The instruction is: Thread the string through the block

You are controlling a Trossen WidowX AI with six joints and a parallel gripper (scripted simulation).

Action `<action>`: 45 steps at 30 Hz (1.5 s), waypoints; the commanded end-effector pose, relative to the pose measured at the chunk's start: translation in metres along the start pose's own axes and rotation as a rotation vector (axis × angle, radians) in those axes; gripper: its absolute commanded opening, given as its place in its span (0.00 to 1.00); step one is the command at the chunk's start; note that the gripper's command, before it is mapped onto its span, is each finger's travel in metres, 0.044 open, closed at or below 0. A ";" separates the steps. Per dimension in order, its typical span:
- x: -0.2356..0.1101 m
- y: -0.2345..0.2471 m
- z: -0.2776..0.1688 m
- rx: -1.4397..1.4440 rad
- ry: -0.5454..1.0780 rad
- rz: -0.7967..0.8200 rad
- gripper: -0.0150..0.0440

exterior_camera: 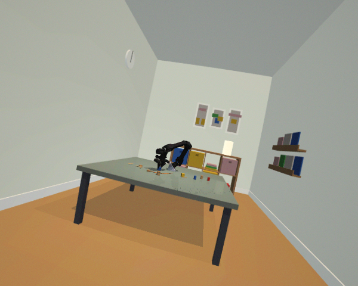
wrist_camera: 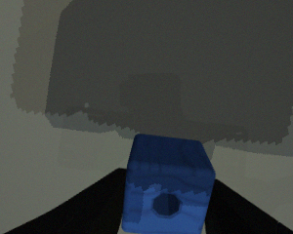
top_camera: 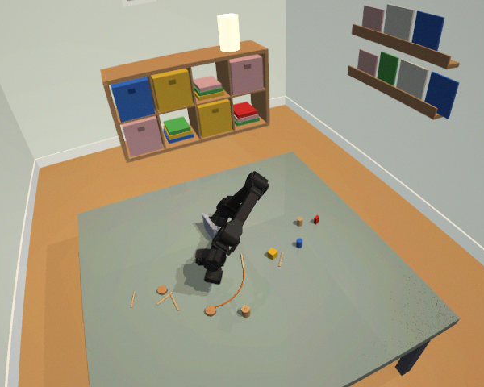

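Note:
My gripper [top_camera: 213, 278] [wrist_camera: 166, 183] is shut on the blue wooden block [exterior_camera: 159, 168] [wrist_camera: 168, 152], its round hole facing the wrist camera. In the top view the gripper hides the block. Whether the block touches the table [top_camera: 317, 308] cannot be told. The stick on the string [top_camera: 242, 261] lies on the table to the right of the gripper. The orange string [top_camera: 243, 280] curves from it down to the round wooden button [top_camera: 210, 310], in front of the gripper. Neither stick nor string is in the block's hole as far as seen.
A tan cylinder [top_camera: 245, 311] stands right of the button. Loose sticks [top_camera: 132, 299] [top_camera: 174, 301] and another button [top_camera: 162, 289] lie to the left. A yellow cube [top_camera: 272, 253], a stick [top_camera: 281, 259], a blue cylinder [top_camera: 299, 243] and a red piece [top_camera: 316, 219] are to the right.

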State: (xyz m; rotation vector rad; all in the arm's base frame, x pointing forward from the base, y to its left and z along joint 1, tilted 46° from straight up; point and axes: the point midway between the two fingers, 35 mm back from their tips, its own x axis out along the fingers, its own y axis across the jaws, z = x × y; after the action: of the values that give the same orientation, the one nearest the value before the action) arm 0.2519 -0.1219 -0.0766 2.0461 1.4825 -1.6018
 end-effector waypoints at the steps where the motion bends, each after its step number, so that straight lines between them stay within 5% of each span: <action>1: 0.001 0.000 -0.002 0.001 -0.051 -0.002 0.25; 45: 0.012 0.000 -0.040 0.001 -0.683 -0.007 0.25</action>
State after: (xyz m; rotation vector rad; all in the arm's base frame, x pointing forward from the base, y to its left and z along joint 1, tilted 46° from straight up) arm 0.2742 -0.0915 -0.0689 1.3240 1.2375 -1.9920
